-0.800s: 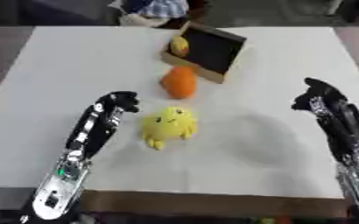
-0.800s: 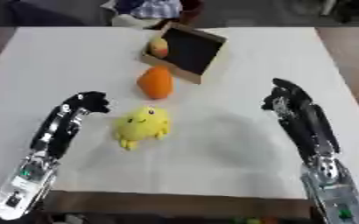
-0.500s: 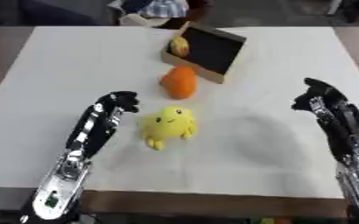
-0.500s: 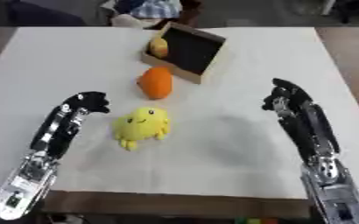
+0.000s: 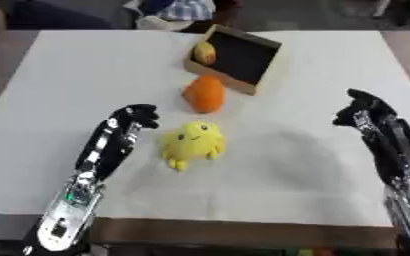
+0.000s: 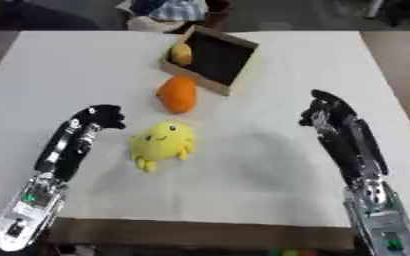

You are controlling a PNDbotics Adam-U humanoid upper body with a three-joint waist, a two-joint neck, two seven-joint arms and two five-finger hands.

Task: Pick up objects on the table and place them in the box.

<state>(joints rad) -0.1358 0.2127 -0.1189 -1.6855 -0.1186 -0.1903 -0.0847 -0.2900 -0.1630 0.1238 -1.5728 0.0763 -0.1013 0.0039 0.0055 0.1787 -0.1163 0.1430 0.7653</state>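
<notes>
The box [image 5: 239, 59], dark inside with tan walls, is set at the far middle of the white table [image 5: 86, 65], lying flat so its opening can be seen from above. A small yellow thing [image 5: 204, 52] is tucked in at its left wall. An orange [image 5: 204, 93] is parked just in front of the box, near its front wall. A yellow plush toy [image 5: 191, 142] is laid nearer, close in front of the orange. The left hand [image 5: 134, 117] is held just left of the toy, fingers curled, nothing gripped. The right hand [image 6: 324, 111] is kept well off to the right, fingers bent too, nothing held.
</notes>
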